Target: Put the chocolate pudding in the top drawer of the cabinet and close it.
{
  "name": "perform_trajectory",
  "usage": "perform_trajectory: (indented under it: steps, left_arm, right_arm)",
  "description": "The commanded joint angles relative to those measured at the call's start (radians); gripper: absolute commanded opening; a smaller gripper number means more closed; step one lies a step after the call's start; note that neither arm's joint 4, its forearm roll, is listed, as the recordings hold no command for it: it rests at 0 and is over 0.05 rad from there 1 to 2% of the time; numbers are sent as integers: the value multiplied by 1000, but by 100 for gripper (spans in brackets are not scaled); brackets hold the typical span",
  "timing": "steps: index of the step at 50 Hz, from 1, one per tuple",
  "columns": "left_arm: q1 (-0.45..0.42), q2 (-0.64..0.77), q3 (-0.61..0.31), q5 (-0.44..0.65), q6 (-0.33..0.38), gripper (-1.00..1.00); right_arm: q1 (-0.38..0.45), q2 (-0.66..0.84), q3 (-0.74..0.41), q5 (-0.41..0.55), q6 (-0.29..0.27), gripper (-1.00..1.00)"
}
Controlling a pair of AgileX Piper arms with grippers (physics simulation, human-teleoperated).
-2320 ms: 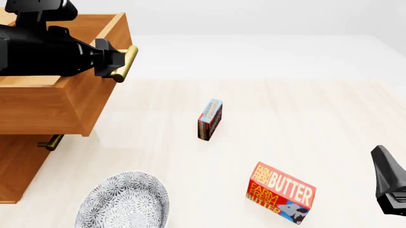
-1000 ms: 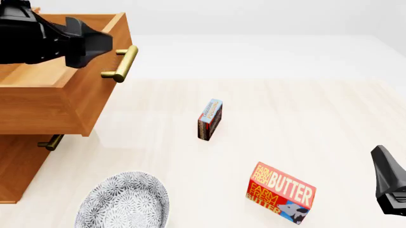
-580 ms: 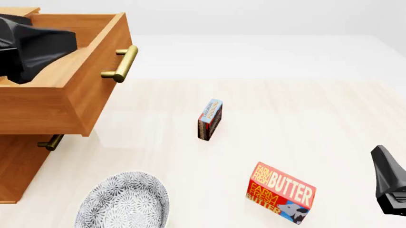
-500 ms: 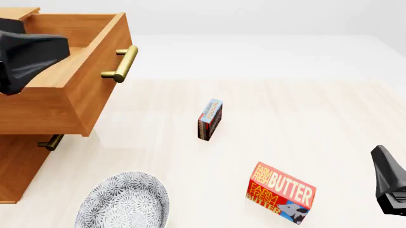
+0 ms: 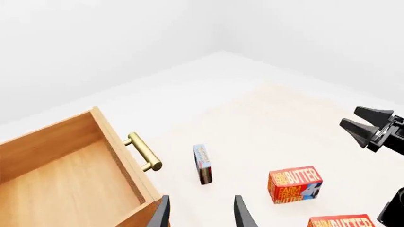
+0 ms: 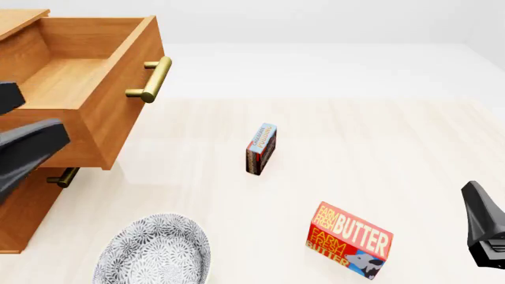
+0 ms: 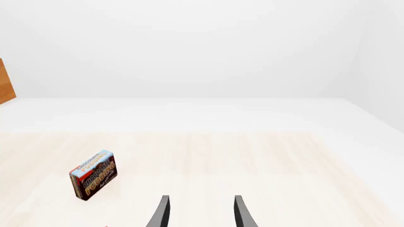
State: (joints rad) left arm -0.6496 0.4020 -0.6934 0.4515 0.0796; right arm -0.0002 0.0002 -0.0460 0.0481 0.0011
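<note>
"FARM FRESH BUTTER" is being shown in yellow letters on the red face of the butter box [image 6: 349, 241], which is being carried by the surface near its front edge, towards the right. The same words are being displayed on that box in the left wrist view [image 5: 294, 183], where a second butter box [image 5: 341, 221] is being cut off by the picture's edge, with only "BUTTER" being readable. On the chocolate pudding [image 7: 93, 175], yellow lettering reading "PUDDING" is being shown on the dark face; the smaller line above is being left too blurred to read.
</note>
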Motion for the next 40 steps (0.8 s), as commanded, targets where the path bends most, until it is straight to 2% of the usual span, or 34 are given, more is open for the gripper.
perform_trajectory:
  steps: [1, 5, 7, 10, 11, 13, 14, 15, 17, 24, 33, 34, 35, 38, 39, 40]
  left_arm:
    - [-94, -69, 142, -105, -25, 100]
    - [-139, -41, 178, -160, -23, 100]
    - [-152, -22, 154, -157, -26, 100]
    - [-164, -13, 165, -178, -41, 100]
    - [-171, -24, 201, -206, -51, 100]
    - [-193, 0, 210, -235, -57, 100]
    - [-204, -4, 265, -282, -57, 100]
    - [-206, 14, 247, -280, -65, 100]
    - [-225, 19, 320, -360, -78, 100]
    - [-244, 28, 388, -470, -103, 100]
    - [-282, 103, 415, -582, -115, 100]
    - [-282, 94, 367, -533, -120, 100]
    - [-279, 96, 386, -560, -122, 100]
    - [-289, 121, 356, -566, -133, 100]
    - [-295, 136, 357, -582, -134, 100]
    - [-297, 152, 400, -642, -140, 100]
  right_arm:
    - [0, 0, 0, 0, 0, 100]
    - [0, 0, 0, 0, 0, 100]
    - [0, 0, 0, 0, 0, 100]
    - [0, 0, 0, 0, 0, 100]
    - [0, 0, 0, 0, 0, 100]
    - [0, 0, 0, 0, 0, 100]
    - [0, 0, 0, 0, 0, 100]
    - [0, 0, 0, 0, 0, 100]
    - [0, 0, 0, 0, 0, 100]
    - [0, 0, 0, 0, 0, 100]
    - [0, 0, 0, 0, 0, 100]
    - [0, 0, 0, 0, 0, 100]
    - [0, 0, 0, 0, 0, 100]
    - [0, 0, 0, 0, 0, 100]
    - [0, 0, 0, 0, 0, 100]
    - [0, 0, 0, 0, 0, 100]
